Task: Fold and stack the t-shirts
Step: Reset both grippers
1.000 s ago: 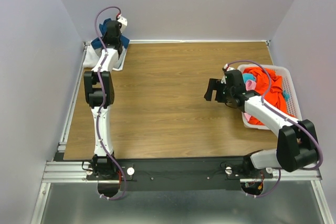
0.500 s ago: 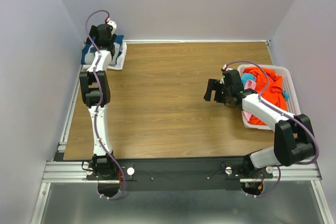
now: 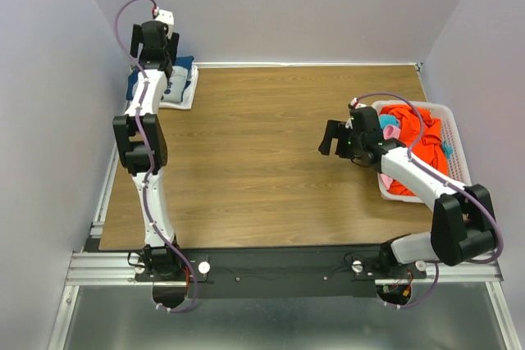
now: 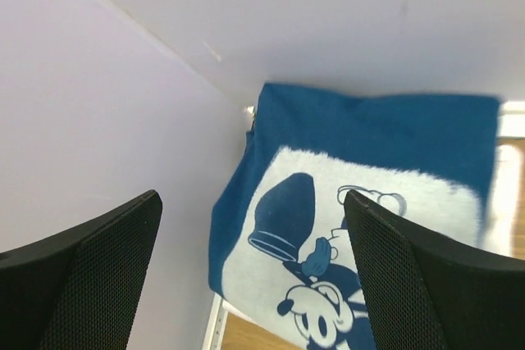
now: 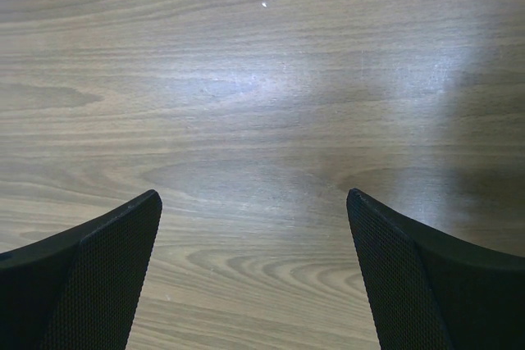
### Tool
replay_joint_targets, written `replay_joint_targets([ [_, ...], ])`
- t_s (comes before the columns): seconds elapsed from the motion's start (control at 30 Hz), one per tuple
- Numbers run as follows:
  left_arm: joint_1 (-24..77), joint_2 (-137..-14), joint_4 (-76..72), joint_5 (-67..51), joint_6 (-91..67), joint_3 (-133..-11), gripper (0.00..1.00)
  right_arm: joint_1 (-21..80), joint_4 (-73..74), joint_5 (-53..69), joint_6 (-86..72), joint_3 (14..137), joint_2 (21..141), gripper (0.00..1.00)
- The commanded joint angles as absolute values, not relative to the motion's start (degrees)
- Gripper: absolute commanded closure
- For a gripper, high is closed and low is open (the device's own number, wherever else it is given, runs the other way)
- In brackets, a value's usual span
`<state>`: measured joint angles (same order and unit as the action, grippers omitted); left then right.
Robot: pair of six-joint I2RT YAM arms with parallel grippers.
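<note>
Tabletop (image 3: 262, 170): navy shirt (image 4: 369, 145) under left tool (image 4: 250, 198)

Wooden table (image 3: 262, 170), white slatted basket (image 3: 458, 147) at its right edge, pale lilac walls (image 3: 287, 6)

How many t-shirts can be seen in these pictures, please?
5. A navy t-shirt lies on a white t-shirt at the far left corner; an orange t-shirt, a pink t-shirt and a teal t-shirt are in the basket on the right. More may be hidden there.
</note>
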<state>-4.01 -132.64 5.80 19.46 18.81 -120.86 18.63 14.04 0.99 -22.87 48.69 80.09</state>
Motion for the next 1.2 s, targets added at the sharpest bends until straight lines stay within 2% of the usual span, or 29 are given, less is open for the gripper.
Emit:
replay_joint_targets([
  [0.0,-3.87,-123.16,8.61,11.53,12.32,-118.23,0.02,18.28,15.03,1.32,-23.64,47.99,75.86,0.00],
  [0.13,-3.87,-117.00,10.54,8.44,7.66,-115.76,0.02,18.28,15.12,0.53,-24.52,46.85,73.40,0.00],
  [0.27,-3.78,-109.79,13.44,6.07,-3.67,-113.04,0.02,18.19,15.12,-0.17,-25.75,46.41,71.64,0.00],
  [0.37,-3.17,-102.41,12.66,-2.80,-8.86,-105.32,0.02,18.28,15.03,-0.36,-26.19,46.06,70.67,0.00],
  [0.53,-0.18,-87.12,4.50,3.94,-17.56,-83.64,0.02,18.28,15.03,2.54,-25.66,44.91,67.77,0.00],
  [0.77,14.31,-73.14,2.90,16.77,-23.28,-63.39,0.02,18.28,15.03,1.76,-25.84,42.02,64.08,0.00],
  [0.93,18.45,-63.12,0.26,13.09,-28.12,-49.86,0.02,18.19,14.94,0.97,-26.19,40.43,62.41,0.00],
  [1.17,19.25,-57.57,2.02,11.96,-32.42,-41.23,0.02,18.28,14.50,2.28,-26.10,37.36,60.65,0.00],
])
